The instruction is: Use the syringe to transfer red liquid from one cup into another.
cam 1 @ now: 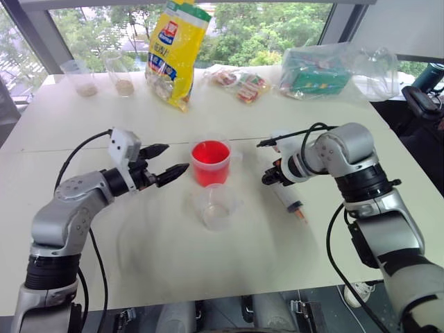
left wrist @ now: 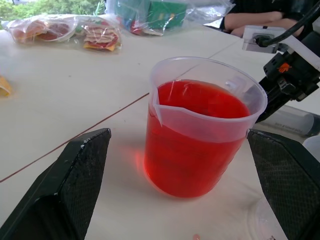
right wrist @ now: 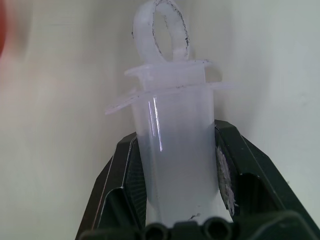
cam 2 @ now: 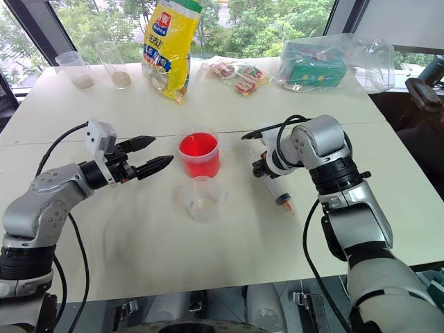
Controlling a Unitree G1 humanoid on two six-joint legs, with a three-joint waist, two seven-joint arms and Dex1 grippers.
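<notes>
While the right tool (right wrist: 176,165) clamps the syringe (cam 1: 290,200) barrel, its orange tip low near the bench (cam 1: 173,257), the left tool (cam 1: 164,164) gapes wide just beside the red liquid (left wrist: 200,100) cup (cam 1: 210,161); the shorter clear cup (cam 1: 217,205) stands in front of it

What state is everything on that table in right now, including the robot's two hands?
Syringe: lying on the table, gripped at its barrel.
Red cup: upright, nearly full of red liquid.
Shorter clear cup: upright, looks empty.
Left tool: open, beside the red cup.
Right tool: shut on the syringe.
</notes>
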